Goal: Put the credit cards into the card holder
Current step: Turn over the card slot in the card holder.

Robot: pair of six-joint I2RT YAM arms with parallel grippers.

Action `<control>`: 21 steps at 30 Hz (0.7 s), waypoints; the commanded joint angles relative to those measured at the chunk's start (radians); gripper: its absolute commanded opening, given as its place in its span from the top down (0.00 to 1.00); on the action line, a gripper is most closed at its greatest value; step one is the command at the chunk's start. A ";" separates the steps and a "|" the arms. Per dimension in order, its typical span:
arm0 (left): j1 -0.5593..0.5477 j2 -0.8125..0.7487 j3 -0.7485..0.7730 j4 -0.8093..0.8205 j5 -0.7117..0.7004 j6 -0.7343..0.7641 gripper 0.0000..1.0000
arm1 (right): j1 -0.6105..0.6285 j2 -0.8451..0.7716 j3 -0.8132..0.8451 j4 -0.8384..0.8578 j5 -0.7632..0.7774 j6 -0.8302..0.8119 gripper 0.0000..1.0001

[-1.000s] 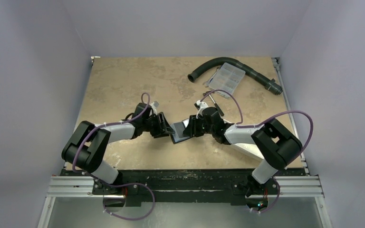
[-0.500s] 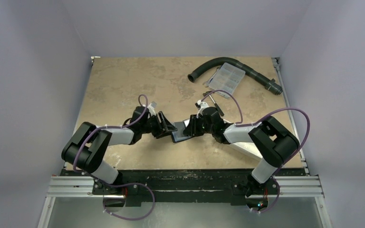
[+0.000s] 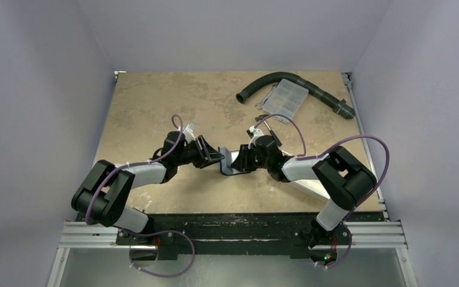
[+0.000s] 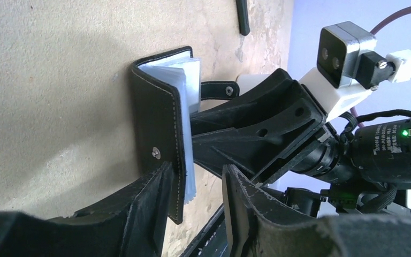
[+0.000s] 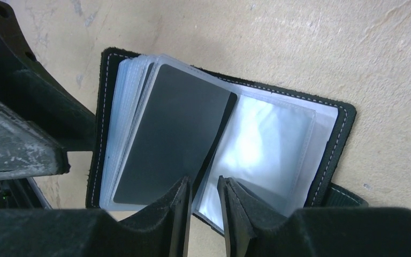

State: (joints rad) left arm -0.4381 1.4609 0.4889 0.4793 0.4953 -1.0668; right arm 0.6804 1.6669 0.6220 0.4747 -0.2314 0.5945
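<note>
The black card holder [image 3: 233,163] lies open on the table between my two grippers. In the right wrist view its clear sleeves [image 5: 270,142] fan out and a dark credit card [image 5: 176,139] sits partly in a left sleeve. My right gripper [image 5: 203,190] hovers at the holder's near edge, jaws a narrow gap apart beside the card's corner. In the left wrist view the holder's left cover [image 4: 160,123] stands upright. My left gripper [image 4: 195,182] is open and straddles that cover, with one finger against its outside.
A black curved hose [image 3: 302,84] and a clear compartment box [image 3: 284,97] lie at the far right. A small dark tool [image 3: 269,128] lies just beyond the right gripper. The right arm's wrist camera [image 4: 345,48] is close to the left gripper.
My left gripper has moved right and farther out to the holder's left edge, and that cover now stands raised. The right gripper has stayed at the holder.
</note>
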 commanded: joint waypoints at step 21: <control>-0.052 0.043 0.154 -0.195 -0.057 0.129 0.99 | -0.004 -0.084 -0.003 -0.076 0.026 -0.042 0.62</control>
State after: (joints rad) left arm -0.4717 1.5223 0.5743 0.3397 0.4522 -0.9966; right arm 0.6781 1.6432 0.6155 0.4446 -0.2291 0.5861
